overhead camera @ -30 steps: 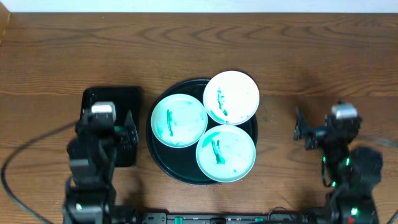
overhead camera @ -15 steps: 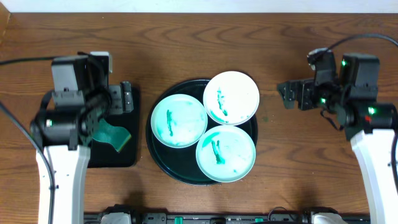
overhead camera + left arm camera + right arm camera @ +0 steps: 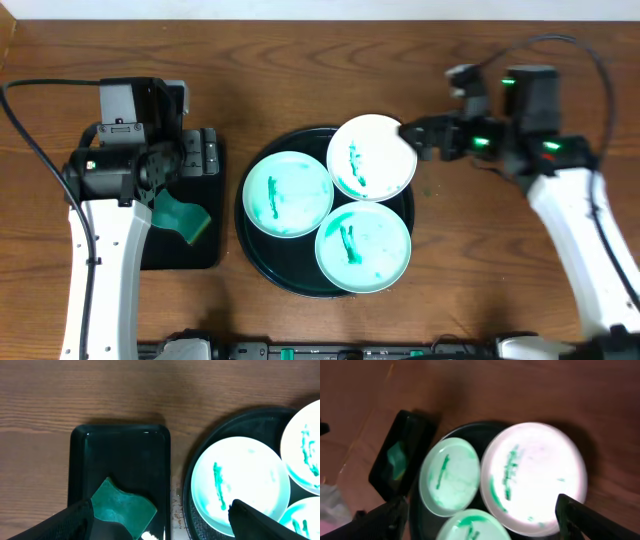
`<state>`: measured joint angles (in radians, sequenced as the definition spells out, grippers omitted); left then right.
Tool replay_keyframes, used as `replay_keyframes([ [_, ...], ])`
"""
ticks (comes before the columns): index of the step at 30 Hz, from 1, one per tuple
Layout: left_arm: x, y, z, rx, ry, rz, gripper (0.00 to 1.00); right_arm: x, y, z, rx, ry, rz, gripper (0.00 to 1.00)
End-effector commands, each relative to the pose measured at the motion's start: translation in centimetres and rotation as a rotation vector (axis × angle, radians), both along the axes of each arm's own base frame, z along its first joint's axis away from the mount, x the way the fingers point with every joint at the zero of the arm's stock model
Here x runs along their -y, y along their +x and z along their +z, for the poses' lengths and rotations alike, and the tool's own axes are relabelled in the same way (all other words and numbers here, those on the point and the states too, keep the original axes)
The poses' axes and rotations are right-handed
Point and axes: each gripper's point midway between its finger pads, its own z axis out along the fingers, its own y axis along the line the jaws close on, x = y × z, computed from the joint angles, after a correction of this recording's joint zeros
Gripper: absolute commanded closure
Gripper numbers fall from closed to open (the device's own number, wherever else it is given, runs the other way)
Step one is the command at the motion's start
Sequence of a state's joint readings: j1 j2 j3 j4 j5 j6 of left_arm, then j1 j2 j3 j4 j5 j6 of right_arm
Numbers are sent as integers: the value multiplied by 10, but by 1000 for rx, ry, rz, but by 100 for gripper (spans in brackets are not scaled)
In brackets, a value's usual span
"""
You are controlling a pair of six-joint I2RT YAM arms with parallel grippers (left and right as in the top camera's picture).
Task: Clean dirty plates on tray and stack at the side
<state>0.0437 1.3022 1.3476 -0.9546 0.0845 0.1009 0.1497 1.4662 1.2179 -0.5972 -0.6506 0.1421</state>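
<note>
While on the tray [image 3: 262, 258], 3 green-streaked plates [image 3: 288, 193]

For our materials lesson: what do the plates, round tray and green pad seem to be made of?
Plates: probably glazed ceramic or melamine; white, smooth, bright glare.
Round tray: likely plastic or lacquered; dark, glossy.
Green pad: apparently sponge or foam; matte, wavy-edged, thick.

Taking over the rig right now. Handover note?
Left gripper: open, empty, over the rectangular tray that holds the sponge.
Right gripper: open, empty, still moving, high above the rear plate.
Rear plate, left plate and front plate all sit on the round tray, streaked green.
Done: nothing wiped or stacked.
Left: take the sponge, wipe each plate, stack them aside.
</note>
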Motion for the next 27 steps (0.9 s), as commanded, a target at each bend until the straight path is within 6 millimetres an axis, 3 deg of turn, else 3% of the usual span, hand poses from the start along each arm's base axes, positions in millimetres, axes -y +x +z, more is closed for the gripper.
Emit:
replay_keyframes([
  [1, 3, 3, 8, 20, -15, -1, 13, -40, 7, -28, -141, -34, -60, 14],
  [5, 3, 3, 8, 18, -15, -1, 13, -78, 4, -58, -248, -135, -30, 29],
  [9, 3, 3, 8, 18, -15, -1, 13, -98, 0, -92, -331, -265, -19, 40],
  [12, 2, 3, 8, 19, -15, -1, 14, -111, -7, -119, -395, -326, -16, 55],
  [13, 2, 3, 7, 17, -14, -1, 18, -114, -9, -127, -413, -338, -26, 57],
  [18, 0, -2, -5, -32, -11, 14, 19, -132, -20, -162, -461, -400, -46, 61],
  [23, -35, -10, -22, -104, 62, 297, 19, -138, -26, -172, -435, -466, -63, 72],
  [27, -39, -11, -34, -151, 80, 329, 19, -140, -29, -175, -416, -503, -77, 75],
])
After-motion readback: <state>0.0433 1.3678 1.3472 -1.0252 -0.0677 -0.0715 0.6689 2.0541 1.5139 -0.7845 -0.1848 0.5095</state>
